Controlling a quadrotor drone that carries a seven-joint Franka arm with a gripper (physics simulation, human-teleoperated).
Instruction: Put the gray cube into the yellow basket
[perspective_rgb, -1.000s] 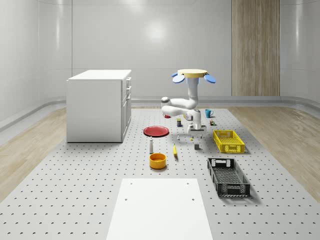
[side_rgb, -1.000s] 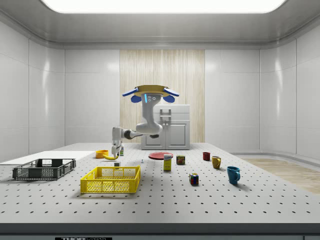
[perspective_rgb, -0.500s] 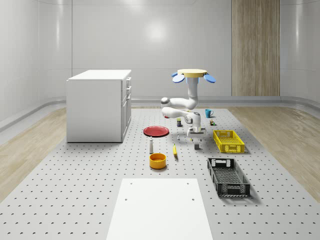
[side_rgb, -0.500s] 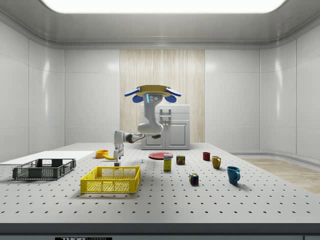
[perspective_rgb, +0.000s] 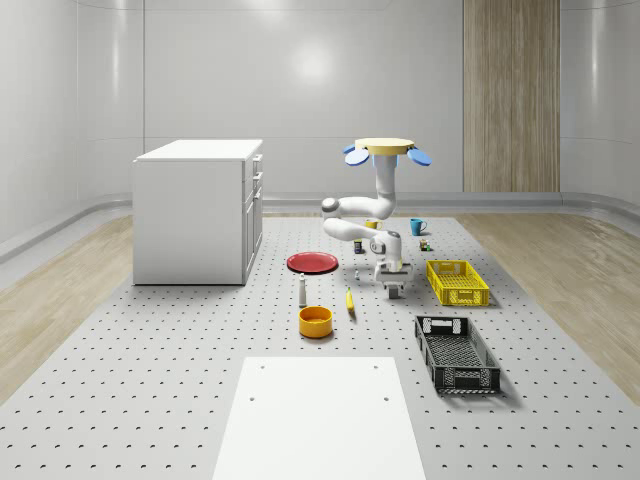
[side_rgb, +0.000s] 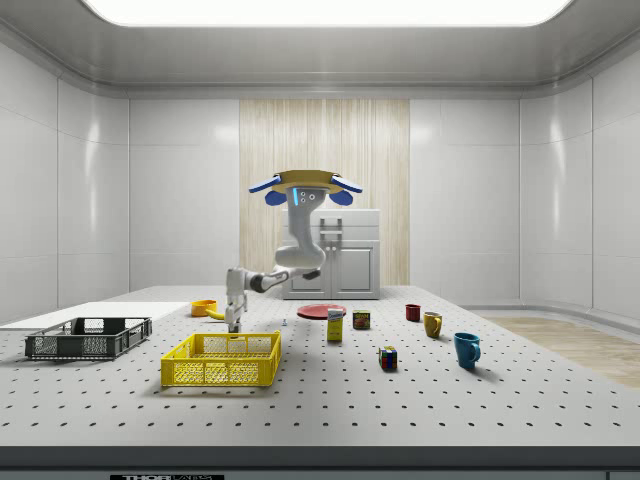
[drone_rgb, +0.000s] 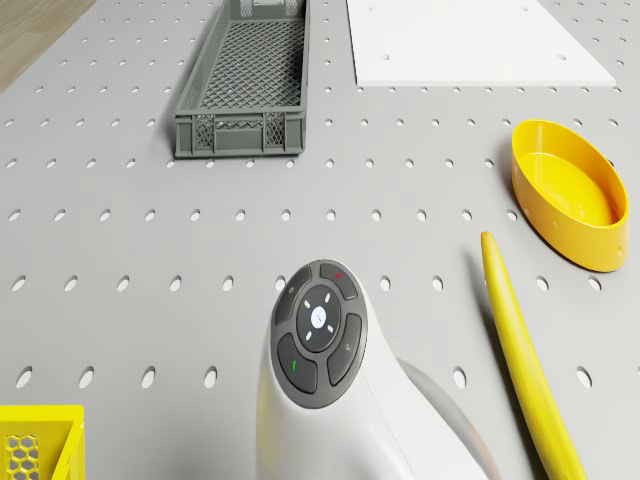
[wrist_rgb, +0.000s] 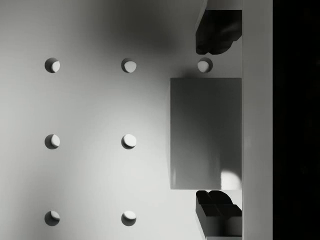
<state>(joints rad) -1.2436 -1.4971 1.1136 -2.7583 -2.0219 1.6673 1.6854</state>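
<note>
The gripper (perspective_rgb: 395, 293) is lowered to the table (perspective_rgb: 180, 360), and the gray cube (wrist_rgb: 206, 133) is seen between its two fingers (wrist_rgb: 215, 31) in the wrist view. The fingers stand at the cube's two opposite sides (whether they press it cannot be told). The cube rests on the perforated table, just beside the yellow basket (perspective_rgb: 457, 282) and outside it, on the whole-scene view's left of it. The drone (perspective_rgb: 388, 149) is held in the air above the table, behind the gripper, with the arm bent down. A banana (drone_rgb: 520, 350) and a yellow bowl (drone_rgb: 565, 195) are seen near the arm, and a dark crate (drone_rgb: 247, 85) further off.
</note>
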